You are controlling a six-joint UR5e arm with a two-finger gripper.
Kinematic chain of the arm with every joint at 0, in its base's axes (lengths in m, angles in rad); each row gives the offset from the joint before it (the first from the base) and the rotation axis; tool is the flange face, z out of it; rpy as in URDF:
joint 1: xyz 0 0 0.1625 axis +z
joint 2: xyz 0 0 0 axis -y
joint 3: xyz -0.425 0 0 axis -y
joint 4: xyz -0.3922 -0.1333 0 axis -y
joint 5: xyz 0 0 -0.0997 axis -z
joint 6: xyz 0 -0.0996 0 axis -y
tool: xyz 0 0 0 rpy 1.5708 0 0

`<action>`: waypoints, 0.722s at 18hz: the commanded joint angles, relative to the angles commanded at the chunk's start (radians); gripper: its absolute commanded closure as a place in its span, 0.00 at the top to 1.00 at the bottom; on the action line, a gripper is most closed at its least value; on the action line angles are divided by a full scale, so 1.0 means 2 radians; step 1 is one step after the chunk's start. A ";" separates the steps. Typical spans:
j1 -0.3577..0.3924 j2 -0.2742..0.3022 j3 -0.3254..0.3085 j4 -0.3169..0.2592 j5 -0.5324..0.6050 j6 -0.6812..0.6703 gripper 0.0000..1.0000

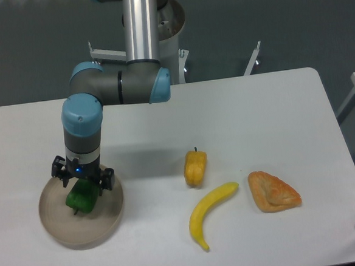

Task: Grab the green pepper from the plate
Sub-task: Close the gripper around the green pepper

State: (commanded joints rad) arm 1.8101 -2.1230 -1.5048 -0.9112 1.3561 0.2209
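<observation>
The green pepper lies on the beige round plate at the table's front left. My gripper hangs straight down over the pepper, its dark fingers spread to either side of the pepper's upper part. The jaws stand open, and the gripper body hides the top of the pepper. I cannot tell whether the fingers touch it.
A yellow-orange pepper stands near the table's middle. A banana lies in front of it, and a croissant-like pastry sits to the right. The arm's elbow reaches over the table's rear left.
</observation>
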 joint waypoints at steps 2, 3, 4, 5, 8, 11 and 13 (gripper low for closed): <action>0.000 -0.002 -0.001 0.007 0.001 0.001 1.00; 0.000 -0.003 -0.001 0.011 0.002 0.002 1.00; 0.000 -0.003 0.000 0.011 0.005 0.002 0.97; 0.000 -0.003 0.000 0.012 0.006 0.004 0.84; 0.000 -0.003 0.000 0.012 0.007 0.006 0.56; 0.000 -0.002 0.000 0.012 0.006 0.007 0.45; 0.001 0.000 0.002 0.012 0.006 0.008 0.42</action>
State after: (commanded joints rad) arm 1.8116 -2.1230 -1.5018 -0.8882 1.3683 0.2362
